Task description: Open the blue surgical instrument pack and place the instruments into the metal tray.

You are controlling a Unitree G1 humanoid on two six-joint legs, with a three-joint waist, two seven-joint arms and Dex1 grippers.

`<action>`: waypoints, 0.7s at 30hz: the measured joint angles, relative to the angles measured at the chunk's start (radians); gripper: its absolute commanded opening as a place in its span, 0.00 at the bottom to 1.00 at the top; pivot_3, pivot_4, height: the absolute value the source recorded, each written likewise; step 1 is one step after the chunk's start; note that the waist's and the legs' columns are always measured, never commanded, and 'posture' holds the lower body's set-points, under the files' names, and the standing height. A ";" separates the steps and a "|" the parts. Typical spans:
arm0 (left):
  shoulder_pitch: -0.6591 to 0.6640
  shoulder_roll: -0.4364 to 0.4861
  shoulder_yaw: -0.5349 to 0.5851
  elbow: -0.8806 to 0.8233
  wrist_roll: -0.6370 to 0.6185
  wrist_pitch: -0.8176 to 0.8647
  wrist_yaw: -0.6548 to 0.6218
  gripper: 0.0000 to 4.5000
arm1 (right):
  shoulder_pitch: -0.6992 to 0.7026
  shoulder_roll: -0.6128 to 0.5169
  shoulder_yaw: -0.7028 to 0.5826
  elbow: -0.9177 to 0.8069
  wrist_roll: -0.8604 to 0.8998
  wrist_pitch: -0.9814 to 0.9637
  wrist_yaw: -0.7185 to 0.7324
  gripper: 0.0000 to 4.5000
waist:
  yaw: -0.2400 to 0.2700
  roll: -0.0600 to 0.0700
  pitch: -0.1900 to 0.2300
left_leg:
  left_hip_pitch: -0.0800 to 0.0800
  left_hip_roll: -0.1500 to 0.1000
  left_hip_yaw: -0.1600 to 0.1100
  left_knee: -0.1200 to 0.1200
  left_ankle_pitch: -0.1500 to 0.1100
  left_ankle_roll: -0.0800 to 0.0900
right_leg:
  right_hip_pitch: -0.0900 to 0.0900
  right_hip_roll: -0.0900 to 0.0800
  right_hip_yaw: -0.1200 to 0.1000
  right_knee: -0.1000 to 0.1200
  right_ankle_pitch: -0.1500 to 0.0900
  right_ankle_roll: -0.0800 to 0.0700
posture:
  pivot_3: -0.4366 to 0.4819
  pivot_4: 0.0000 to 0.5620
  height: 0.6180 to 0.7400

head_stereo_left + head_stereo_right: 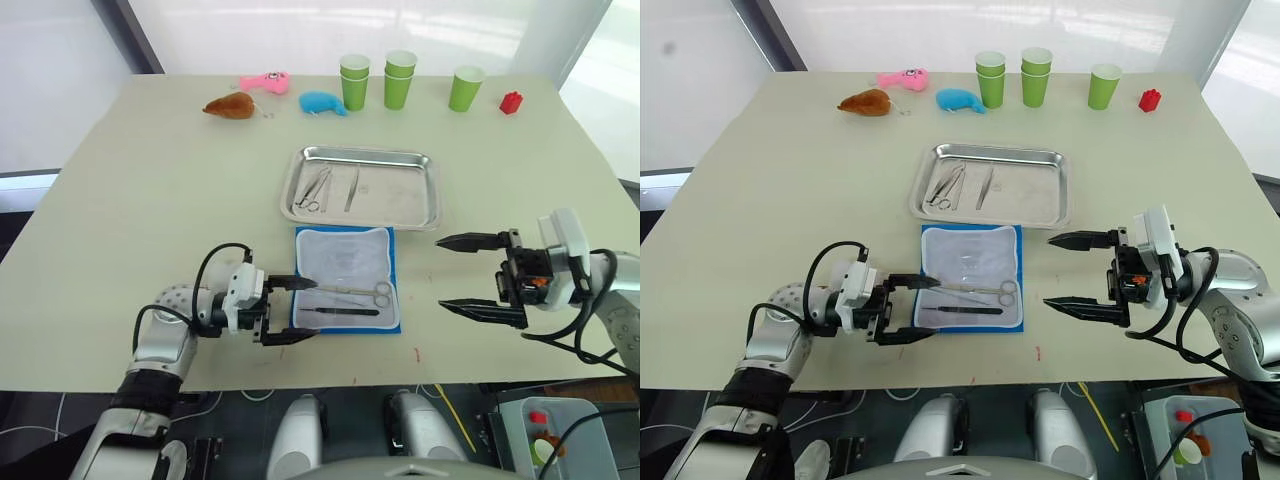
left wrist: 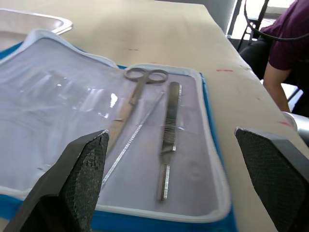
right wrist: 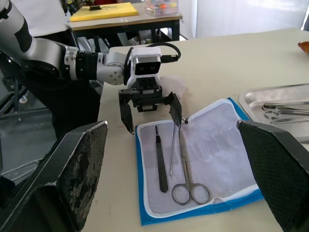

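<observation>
The blue surgical instrument pack point(image 1: 347, 266) lies unfolded in the middle of the table, pale lining up. On the lining rest ring-handled scissors point(image 1: 362, 291), a thin probe point(image 2: 131, 145) and a dark straight tool point(image 1: 345, 311). Just behind it stands the metal tray point(image 1: 432, 190), holding ring-handled instruments point(image 1: 312, 190) and tweezers point(image 1: 352, 187). My left gripper point(image 1: 302, 311) is open at the pack's left edge, its fingers straddling the tips of the instruments with nothing gripped. My right gripper point(image 1: 442, 272) hovers open just right of the pack, empty.
Along the far edge stand green cups point(image 1: 400, 78), a red block point(image 1: 511, 102), a blue plush toy point(image 1: 322, 102), a pink toy point(image 1: 264, 81) and a brown toy point(image 1: 229, 106). A person point(image 2: 285, 43) sits beyond the table's right side.
</observation>
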 measured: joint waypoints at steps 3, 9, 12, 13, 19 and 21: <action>-0.058 -0.002 -0.001 0.073 0.012 -0.027 -0.036 0.98 | 0.004 0.000 -0.002 -0.013 0.000 0.000 -0.005 1.00 | 0.002 0.000 0.000 | 0.001 0.000 0.000 0.001 0.000 0.000 | 0.000 0.000 0.000 0.003 0.000 0.000 | 0.48 0.27 1.00; -0.143 -0.017 -0.020 0.195 0.054 -0.109 -0.068 0.98 | 0.005 0.000 -0.003 -0.024 0.005 0.003 -0.025 1.00 | 0.003 0.000 0.000 | 0.000 0.000 0.000 0.009 0.000 0.000 | 0.000 0.000 0.000 0.008 0.000 0.000 | 0.48 0.27 1.00; -0.192 -0.019 -0.056 0.271 0.069 -0.167 -0.074 0.98 | 0.005 0.000 -0.003 -0.038 0.009 0.013 -0.030 1.00 | 0.009 0.000 0.000 | 0.000 0.000 -0.001 0.012 0.000 0.000 | 0.001 0.001 0.000 0.009 0.000 0.001 | 0.48 0.27 1.00; -0.212 -0.015 -0.081 0.299 0.069 -0.198 -0.076 0.98 | 0.005 0.000 -0.003 -0.049 0.012 0.018 -0.031 1.00 | 0.011 0.000 0.000 | 0.000 0.000 -0.001 0.012 0.000 0.000 | 0.002 0.001 0.000 0.009 0.000 0.001 | 0.48 0.27 1.00; -0.295 -0.004 -0.173 0.405 0.055 -0.267 -0.078 0.98 | 0.003 -0.013 -0.005 -0.072 0.037 0.039 -0.037 1.00 | 0.015 0.000 0.000 | -0.001 0.000 -0.001 0.013 0.000 0.000 | 0.002 0.001 0.000 0.008 0.001 0.001 | 0.48 0.27 1.00; -0.328 0.002 -0.209 0.446 0.046 -0.285 -0.078 0.98 | -0.001 -0.019 -0.007 -0.079 0.044 0.042 -0.044 1.00 | 0.015 0.000 0.000 | -0.001 0.000 -0.001 0.013 0.000 0.000 | 0.002 0.001 0.000 0.008 0.001 0.001 | 0.48 0.27 1.00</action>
